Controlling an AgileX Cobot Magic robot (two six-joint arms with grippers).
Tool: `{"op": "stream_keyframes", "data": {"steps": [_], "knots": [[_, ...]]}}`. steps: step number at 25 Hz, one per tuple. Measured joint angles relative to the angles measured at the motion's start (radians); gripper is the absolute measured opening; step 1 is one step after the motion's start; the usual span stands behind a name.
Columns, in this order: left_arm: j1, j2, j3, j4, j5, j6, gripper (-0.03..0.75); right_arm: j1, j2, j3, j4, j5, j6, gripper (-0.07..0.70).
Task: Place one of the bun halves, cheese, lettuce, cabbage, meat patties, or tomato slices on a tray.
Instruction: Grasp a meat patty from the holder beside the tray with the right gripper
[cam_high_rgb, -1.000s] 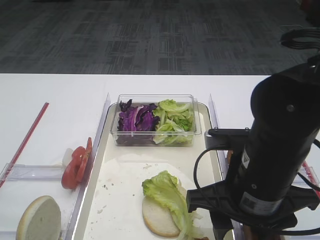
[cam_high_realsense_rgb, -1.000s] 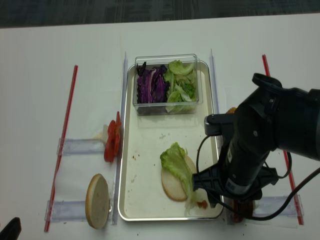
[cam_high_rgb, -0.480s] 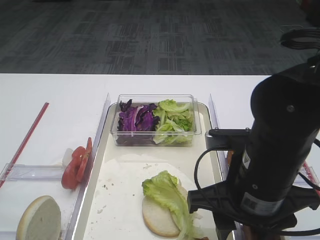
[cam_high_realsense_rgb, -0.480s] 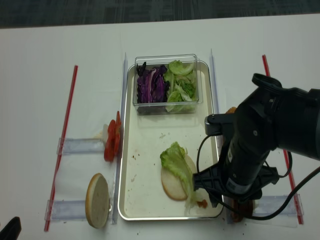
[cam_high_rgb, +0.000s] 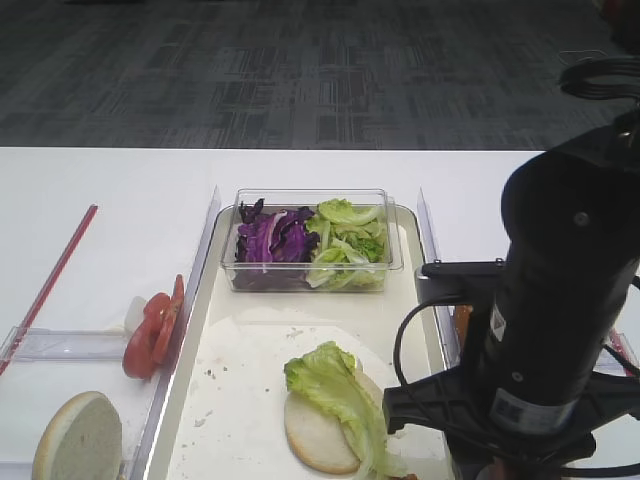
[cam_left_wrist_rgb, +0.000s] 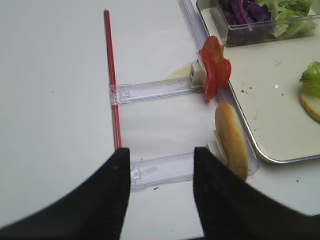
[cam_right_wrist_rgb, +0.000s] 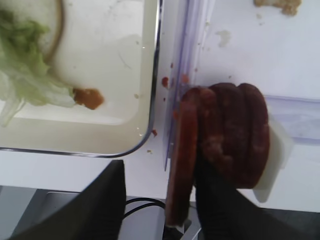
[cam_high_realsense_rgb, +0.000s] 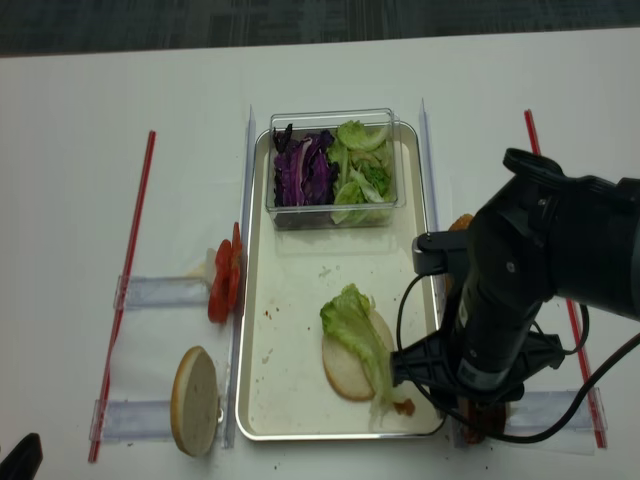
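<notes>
Several meat patties (cam_right_wrist_rgb: 227, 142) stand on edge in a row in a clear holder just outside the tray's (cam_right_wrist_rgb: 156, 75) right rim, and the right pincer (cam_right_wrist_rgb: 157, 200) is down over them. In the right wrist view one dark finger (cam_right_wrist_rgb: 215, 200) sits in the gap behind the outermost patty and the other finger (cam_right_wrist_rgb: 102, 205) stands off to the tray side, so that patty lies between them with the jaws apart; whether the pads press on it cannot be told.

On the tray, a pale bun half (cam_high_realsense_rgb: 345, 370) lies with a lettuce (cam_high_realsense_rgb: 350, 325) leaf draped over it, close beside the right arm. A clear box (cam_high_realsense_rgb: 335, 165) at the tray's far end holds purple cabbage (cam_high_realsense_rgb: 303, 168) and more green leaves. Left of the tray on the white surface (cam_high_realsense_rgb: 150, 90), tomato slices (cam_high_realsense_rgb: 222, 285) and another bun half (cam_high_realsense_rgb: 195, 400) stand in holders. The left pincer (cam_left_wrist_rgb: 160, 192) hovers with fingers spread over that side. No readable writing shows.
</notes>
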Motion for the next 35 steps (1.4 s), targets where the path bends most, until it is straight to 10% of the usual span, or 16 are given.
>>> {"op": "stream_keyframes", "data": {"steps": [20,35], "knots": [[0.000,0.000,0.000,0.000,0.000,0.000,0.286,0.000,0.000,0.000,-0.022,0.018,0.019,0.110],[0.000,0.000,0.000,0.000,0.000,0.000,0.286,0.000,0.000,0.000,-0.026,0.020,0.023,0.093]]}}
